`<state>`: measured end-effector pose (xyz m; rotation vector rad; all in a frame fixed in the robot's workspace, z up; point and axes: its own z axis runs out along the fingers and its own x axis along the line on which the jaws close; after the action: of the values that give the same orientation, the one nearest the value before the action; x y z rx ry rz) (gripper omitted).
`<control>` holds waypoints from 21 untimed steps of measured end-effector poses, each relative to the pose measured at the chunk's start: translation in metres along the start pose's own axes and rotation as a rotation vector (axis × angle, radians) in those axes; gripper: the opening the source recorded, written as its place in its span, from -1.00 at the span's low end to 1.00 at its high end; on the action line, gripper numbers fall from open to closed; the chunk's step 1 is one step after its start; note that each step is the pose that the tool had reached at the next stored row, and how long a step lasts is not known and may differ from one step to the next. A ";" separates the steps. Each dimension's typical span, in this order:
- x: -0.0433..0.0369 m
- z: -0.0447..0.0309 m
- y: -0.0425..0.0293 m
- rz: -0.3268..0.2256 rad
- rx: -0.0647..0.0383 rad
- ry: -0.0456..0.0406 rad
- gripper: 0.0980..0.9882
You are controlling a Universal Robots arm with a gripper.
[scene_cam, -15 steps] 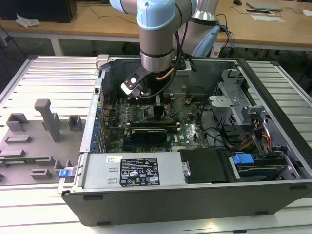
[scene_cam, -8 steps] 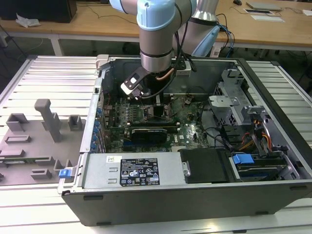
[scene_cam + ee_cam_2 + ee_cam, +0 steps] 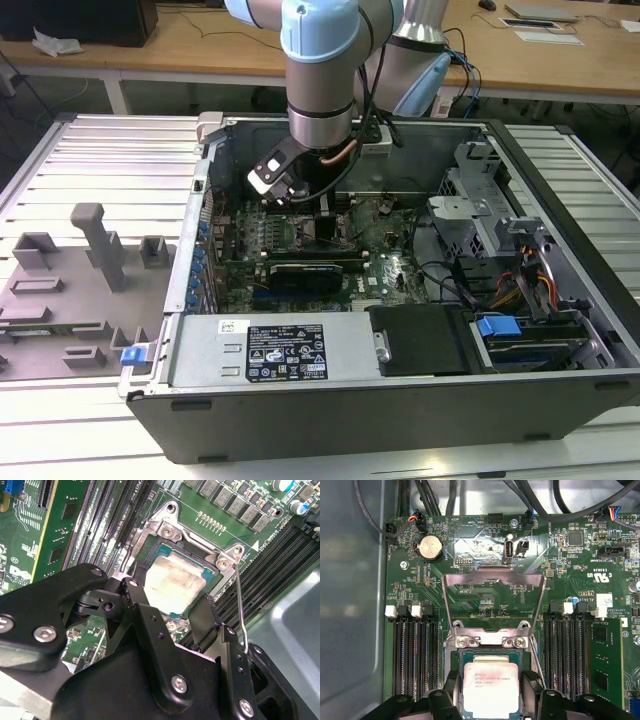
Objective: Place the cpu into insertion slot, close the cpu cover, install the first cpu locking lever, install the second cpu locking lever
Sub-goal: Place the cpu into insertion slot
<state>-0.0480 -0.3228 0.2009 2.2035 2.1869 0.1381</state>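
Lying on the slatted metal worktop (image 3: 90,150), toward the exterior view's right: an open computer case (image 3: 400,410). Beside it, toward the exterior view's left, a grey fixture tray (image 3: 60,300) on the same worktop. Reaching down into the case from above, the arm (image 3: 320,70), with the gripper (image 3: 305,200) low over the green motherboard (image 3: 390,265), near the case's far wall.

In both wrist views, open around the cpu (image 3: 175,582) (image 3: 490,690): black fingers (image 3: 142,612) (image 3: 451,682), one at each of two opposite edges, the silver top facing up and marked with pale smears. Held within the black frame of the insertion slot (image 3: 492,653), with the green chip edge showing just under the metal lid in the second wrist view. Hard to say whether seated flat on the pins or just above them, the underside being hidden by the chip itself.

Swung open and back from the socket in the first wrist view, the cpu cover (image 3: 495,578), hinged at the socket's edge, with green board visible through its window. Not closed over the chip. Running beside the socket and past one finger, a thin wire locking lever (image 3: 239,600) (image 3: 536,655), not hooked over the cover.

On either side of the socket, banks of long black memory slots (image 3: 412,655). Beyond the open cover, a round coin battery (image 3: 431,546) near the motherboard's edge, and black cables (image 3: 445,495) along the case wall
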 end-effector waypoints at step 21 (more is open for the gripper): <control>0.0000 -0.0069 -0.0332 0.000 -0.021 0.0140 0.15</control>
<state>-0.0816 -0.3228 0.2049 2.1983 2.1817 0.1767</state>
